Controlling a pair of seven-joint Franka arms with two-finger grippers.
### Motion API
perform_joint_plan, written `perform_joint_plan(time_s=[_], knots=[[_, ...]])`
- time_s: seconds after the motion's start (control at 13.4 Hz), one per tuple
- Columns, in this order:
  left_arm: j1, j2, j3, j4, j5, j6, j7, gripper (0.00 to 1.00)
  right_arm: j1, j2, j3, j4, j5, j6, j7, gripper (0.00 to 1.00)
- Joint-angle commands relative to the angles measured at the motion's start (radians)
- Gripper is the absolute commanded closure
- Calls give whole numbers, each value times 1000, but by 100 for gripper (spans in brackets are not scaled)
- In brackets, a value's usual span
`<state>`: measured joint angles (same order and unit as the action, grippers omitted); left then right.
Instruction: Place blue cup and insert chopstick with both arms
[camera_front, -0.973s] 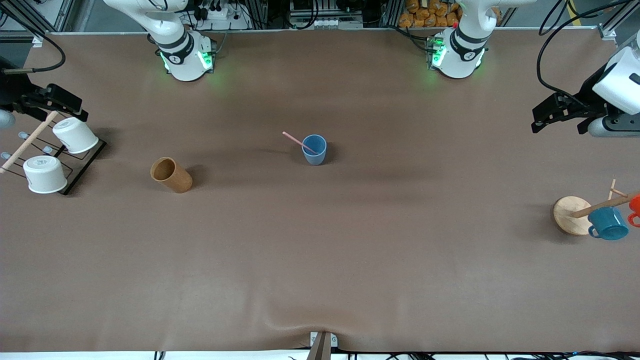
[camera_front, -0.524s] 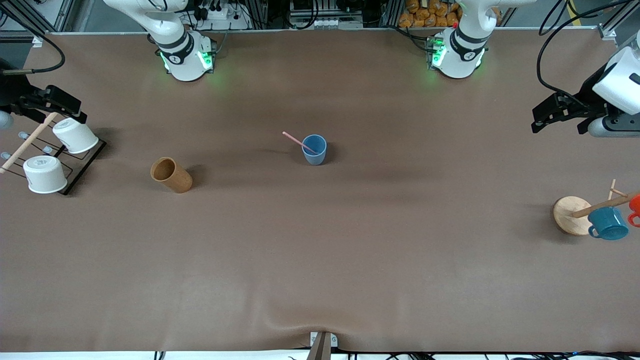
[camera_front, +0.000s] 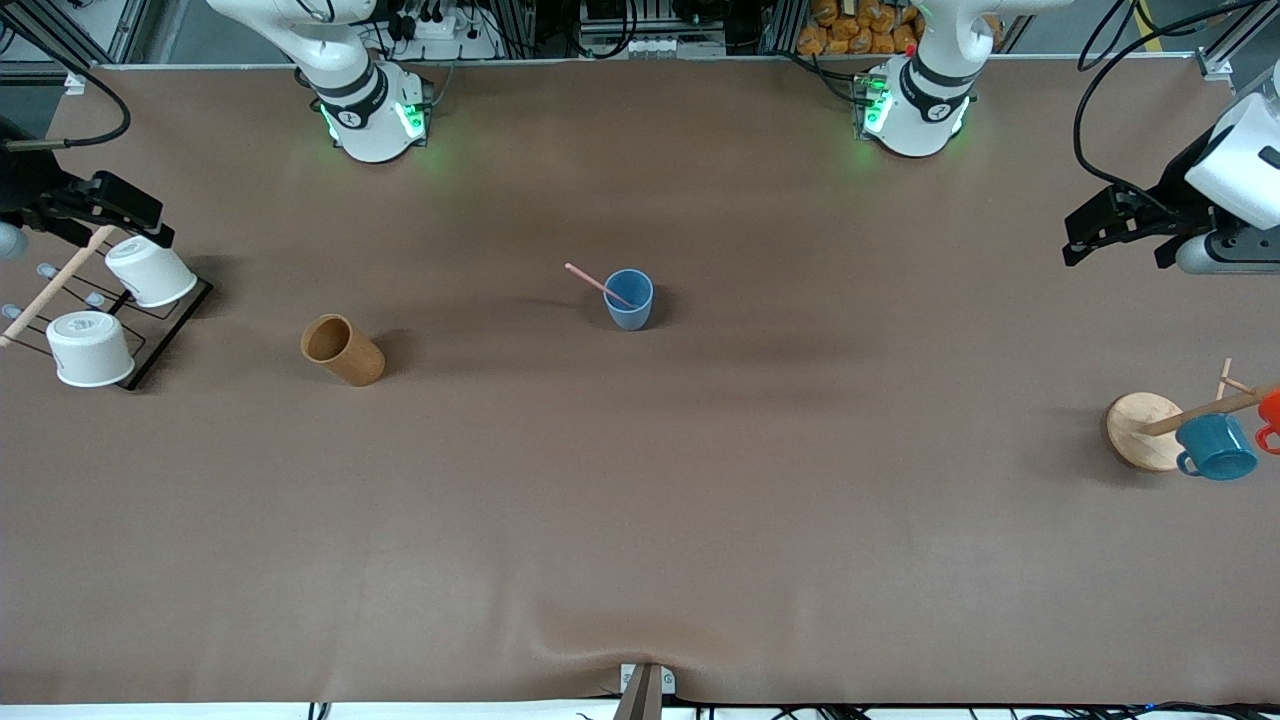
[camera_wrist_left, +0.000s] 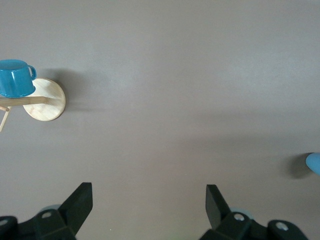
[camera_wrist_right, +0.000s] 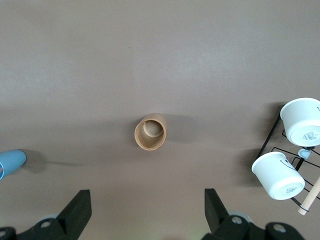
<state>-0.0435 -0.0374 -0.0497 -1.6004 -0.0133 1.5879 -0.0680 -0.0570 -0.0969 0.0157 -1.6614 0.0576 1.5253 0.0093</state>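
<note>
The blue cup (camera_front: 629, 300) stands upright near the middle of the table. The pale-pink chopstick (camera_front: 592, 279) rests in it, leaning out over the rim toward the right arm's end. An edge of the blue cup (camera_wrist_left: 314, 163) shows in the left wrist view, and the blue cup (camera_wrist_right: 11, 162) also shows in the right wrist view. My left gripper (camera_front: 1075, 240) hangs open and empty over the left arm's end of the table; its own view shows the left gripper (camera_wrist_left: 148, 200) above bare mat. My right gripper (camera_front: 150, 218) is open and empty over the white-cup rack; in its own view the right gripper (camera_wrist_right: 147, 205) holds nothing.
A brown cup (camera_front: 343, 350) stands upright between the blue cup and a black wire rack (camera_front: 165, 335) with two white cups (camera_front: 90, 348). At the left arm's end a round wooden rack base (camera_front: 1140, 425) carries a teal mug (camera_front: 1216, 447) and an orange one (camera_front: 1270, 415).
The right gripper has edged slightly toward its end of the table. The cup, chopstick and left gripper have not moved.
</note>
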Motion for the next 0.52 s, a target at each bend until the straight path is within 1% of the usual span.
perform_joint_plan(time_s=[0.0,0.45], knots=[[10,-27,-2,-12,-24,-8,25,0,8,11,0,22,-21,-5,17,0],[8,-12,-4,16,-11,-20,20,0,8,11,1,22,-21,-5,18,0]])
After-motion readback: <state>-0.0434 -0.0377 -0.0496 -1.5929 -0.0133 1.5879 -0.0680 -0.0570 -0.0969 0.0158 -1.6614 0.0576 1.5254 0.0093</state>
